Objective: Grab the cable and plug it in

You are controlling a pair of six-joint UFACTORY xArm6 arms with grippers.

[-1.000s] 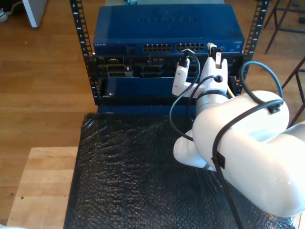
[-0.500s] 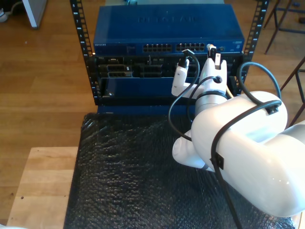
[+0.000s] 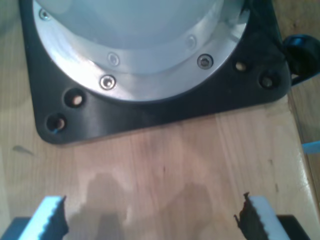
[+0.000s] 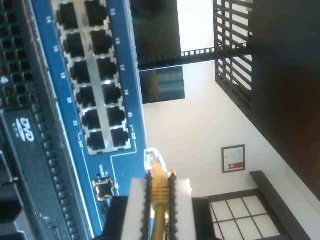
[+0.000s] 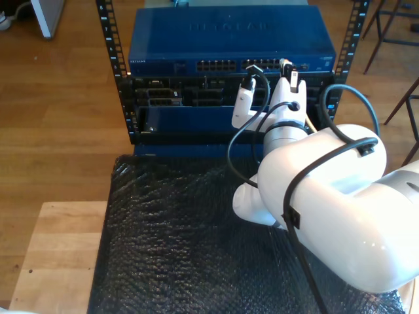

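The cable (image 4: 159, 192) sits pinched between the pads of my second gripper (image 4: 160, 200), its clear plug (image 4: 151, 159) poking out at 12 o'clock, just beside the blue switch (image 4: 75, 75) and its ports. My first gripper (image 3: 150, 220) hangs wide open, holding nothing, above a wooden surface (image 3: 165, 165) near a black base plate (image 3: 150, 115).

Robotics lab set up in an office-like room: blue network switch (image 5: 229, 36) in a black equipment rack (image 5: 116, 59) at upper centre of the exterior view, wood floor (image 5: 59, 124), stool legs (image 5: 386, 26) at upper right.
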